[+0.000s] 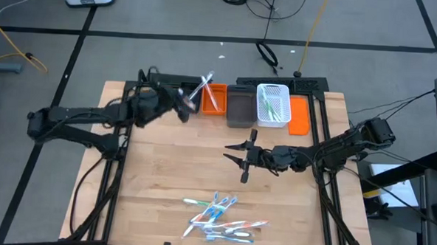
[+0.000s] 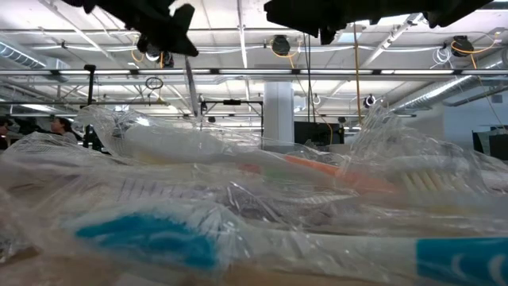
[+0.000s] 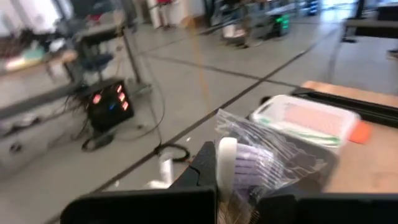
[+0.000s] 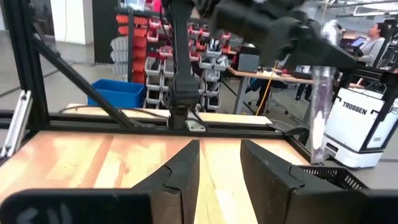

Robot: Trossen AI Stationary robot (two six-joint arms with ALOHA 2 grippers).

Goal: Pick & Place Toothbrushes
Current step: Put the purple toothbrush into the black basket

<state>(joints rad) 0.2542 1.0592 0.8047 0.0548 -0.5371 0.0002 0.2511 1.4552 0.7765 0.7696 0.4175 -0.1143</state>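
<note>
Left jaws [image 1: 187, 100] pinched on a wrapped toothbrush [image 1: 203, 88], held up just beside the orange bin [image 1: 213, 99]; right jaws [image 1: 240, 158] spread and empty, high over the middle of the bench [image 1: 157, 171].

Near edge of bench: pile of loose toothbrushes [image 1: 218, 217], blue, white, pink-red and green, most in crinkled clear wrappers, overlapping. Well apart from both arms.

Mid bench: right arm parked between pile and bins, fingers [image 4: 186, 171] pointing across bare wood. No load.

Far edge: row of bins. Orange one already holds a brush or two; then a dark bin [image 1: 240, 107]; then a white basket [image 1: 273, 104] with green-and-white brushes; an orange tray [image 1: 300, 115] beyond it.

Step in hand, as judged: drop-off at the black bin left of the orange one. Held brush stands tilted, wrapper [image 3: 255, 155] flaring past the fingertips. Advice: carry fully over the bin's opening before release, lower until the free end is inside the walls, swing the handle along the bin's long side, then part the jaws slowly. Risk: wrapper clinging to a finger, or brush bridging the rim and tipping out onto the bench.
</note>
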